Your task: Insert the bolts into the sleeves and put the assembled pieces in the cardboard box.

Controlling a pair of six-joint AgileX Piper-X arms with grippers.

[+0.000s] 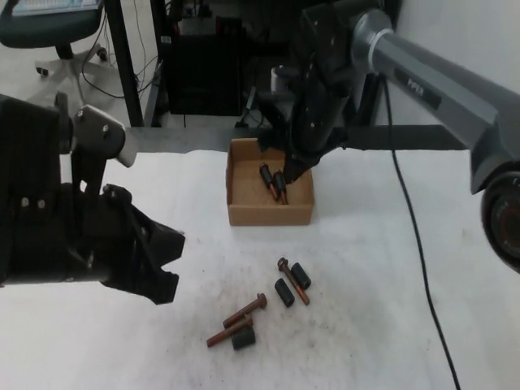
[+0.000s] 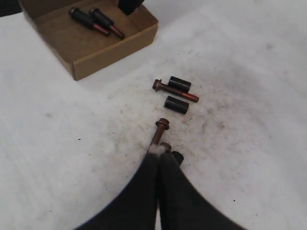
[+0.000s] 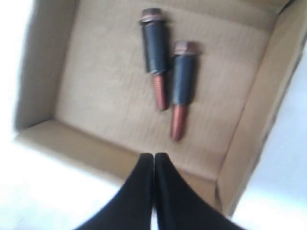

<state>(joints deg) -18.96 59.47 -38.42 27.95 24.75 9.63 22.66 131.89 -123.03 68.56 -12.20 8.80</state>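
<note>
Two assembled pieces (image 3: 156,57) laid in box (image 1: 268,215), upper centre. Right gripper (image 3: 154,156) held over box, fingers together, empty. Left gripper (image 2: 159,152) likewise pinched together, empty. Loose bolts (image 1: 246,309) and sleeves (image 1: 284,292) left lower centre. Next: fingers to be spread, bolt grasped.

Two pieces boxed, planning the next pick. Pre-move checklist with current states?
1. Both assembled pieces flat inside the cardboard box: ok.
2. Empty right gripper, shut above the box: ok.
3. Open left gripper for a pick: not ok, shut.
4. Matching counts, three bolts and three sleeves loose on the bench: ok.
5. Free access to the sleeve beside the left gripper: cannot tell, partly hidden behind it.
</note>
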